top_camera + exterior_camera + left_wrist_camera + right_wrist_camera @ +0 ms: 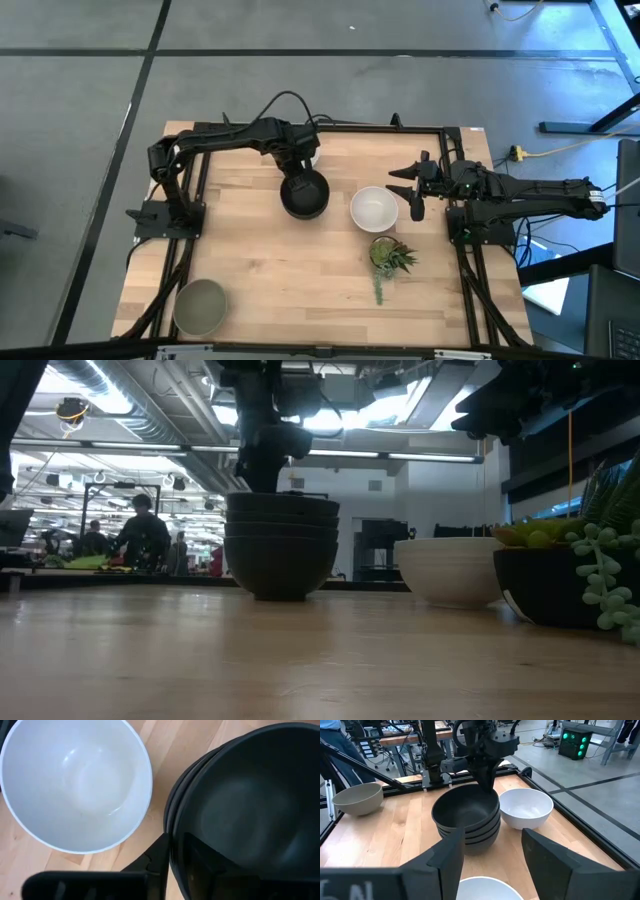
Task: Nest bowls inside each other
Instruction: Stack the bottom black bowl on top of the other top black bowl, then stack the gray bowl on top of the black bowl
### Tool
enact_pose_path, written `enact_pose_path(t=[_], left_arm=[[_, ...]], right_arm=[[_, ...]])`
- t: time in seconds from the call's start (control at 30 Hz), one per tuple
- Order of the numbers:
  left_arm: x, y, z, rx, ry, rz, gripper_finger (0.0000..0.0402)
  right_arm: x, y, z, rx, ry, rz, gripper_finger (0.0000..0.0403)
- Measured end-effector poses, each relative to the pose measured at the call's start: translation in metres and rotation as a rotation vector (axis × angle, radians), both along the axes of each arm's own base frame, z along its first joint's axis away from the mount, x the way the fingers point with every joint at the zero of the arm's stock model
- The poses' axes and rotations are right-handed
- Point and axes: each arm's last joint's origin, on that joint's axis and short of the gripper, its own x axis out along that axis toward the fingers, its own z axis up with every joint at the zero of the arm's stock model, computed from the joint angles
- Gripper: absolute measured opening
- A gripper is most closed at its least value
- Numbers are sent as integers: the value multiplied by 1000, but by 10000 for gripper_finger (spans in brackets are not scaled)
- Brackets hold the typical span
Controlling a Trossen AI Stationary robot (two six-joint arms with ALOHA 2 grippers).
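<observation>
High view | black bowls: 4 stacked, left end effector clamps rim | white bowls: 2 | right end effector open

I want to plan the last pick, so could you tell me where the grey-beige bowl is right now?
In the high view the grey-beige bowl sits alone at the table's near-left corner, far from the black stack under the left gripper.
</observation>
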Motion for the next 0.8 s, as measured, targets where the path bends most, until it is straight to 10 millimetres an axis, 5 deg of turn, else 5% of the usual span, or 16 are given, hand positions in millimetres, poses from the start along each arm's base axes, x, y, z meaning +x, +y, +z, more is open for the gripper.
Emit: enact_pose_path(t=[0.43, 0.8], left_arm=[[-3, -5, 8, 23, -18, -68, 188], [-29, -34, 61, 45, -189, -186, 196]], right_arm=[[0, 0, 0, -4, 1, 1, 198], [0, 0, 0, -10, 2, 3, 198]])
